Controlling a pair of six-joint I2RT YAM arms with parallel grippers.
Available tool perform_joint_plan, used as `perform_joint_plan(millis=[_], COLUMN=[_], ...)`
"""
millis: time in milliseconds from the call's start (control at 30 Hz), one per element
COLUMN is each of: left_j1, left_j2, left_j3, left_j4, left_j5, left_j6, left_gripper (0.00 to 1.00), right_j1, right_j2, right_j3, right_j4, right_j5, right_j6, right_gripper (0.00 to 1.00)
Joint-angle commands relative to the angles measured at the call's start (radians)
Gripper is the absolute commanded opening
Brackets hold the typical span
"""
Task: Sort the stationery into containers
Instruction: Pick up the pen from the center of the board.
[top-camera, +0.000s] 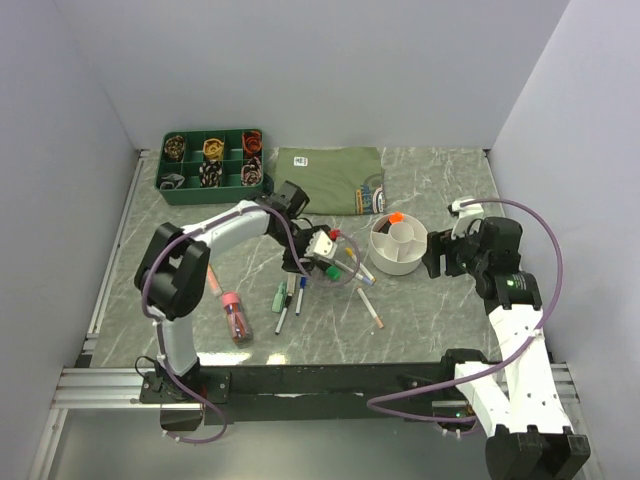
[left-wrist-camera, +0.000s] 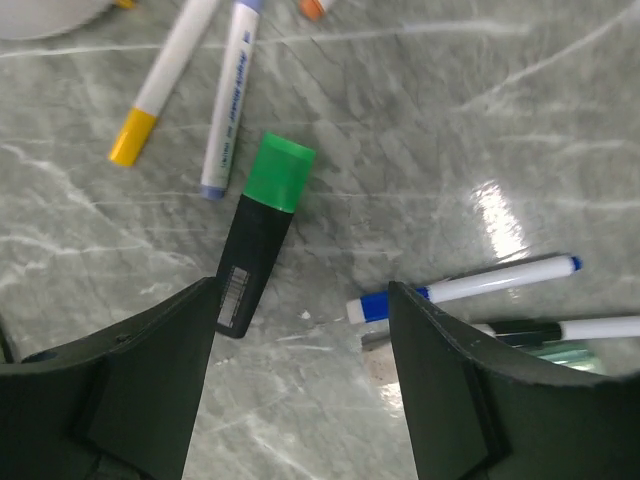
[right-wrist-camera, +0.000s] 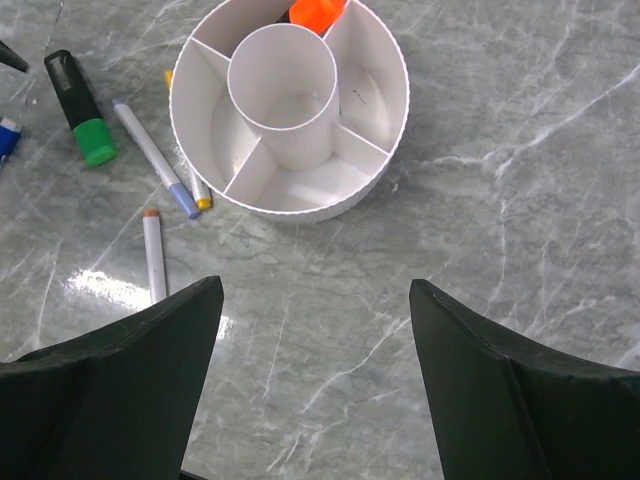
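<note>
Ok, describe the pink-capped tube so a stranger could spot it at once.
Find the grey marble table and the scatter of pens at its middle. Left of them, lying beside the left arm, is the pink-capped tube. It is short, fat and pinkish; the pens are slim.

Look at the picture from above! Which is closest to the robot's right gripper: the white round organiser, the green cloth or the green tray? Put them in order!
From the right gripper:
1. White round organiser: right beside it, just to its left.
2. Green cloth: farther back, in the middle of the table.
3. Green tray: farthest, in the back left corner.
</note>
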Motion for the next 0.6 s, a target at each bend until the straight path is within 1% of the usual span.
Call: perform_joint_plan(millis=[0,167,433,567], left_j1=[-0.033,-0.044,-0.054,-0.059], left_j2=[0.052,0.109,0.198,0.241], left_j3=[0.043,0.08,0.139,0.179], left_j4=[-0.021,0.026,0.031,-0.007], left_j5=[-0.061,-0.084,-0.107,-0.098], left_j6=[0.17,0.189,0.169,0.159], left_gripper=[0.73,0.73,0.68,0.64], right_j1=[-0.006,-0.011,-0.015,-0.015], right_j2=[-0.039,-0.058,-0.03,-0.012], right_j3=[-0.01,-0.027,-0.018,-0.009], right_j4=[0.006,0.003,-0.004,-0.008], right_j5=[0.009,0.016,0.007,0.007], right_j6=[0.006,0.012,0.008,-0.009], right_gripper=[0.83,0.82,0.81,0.81])
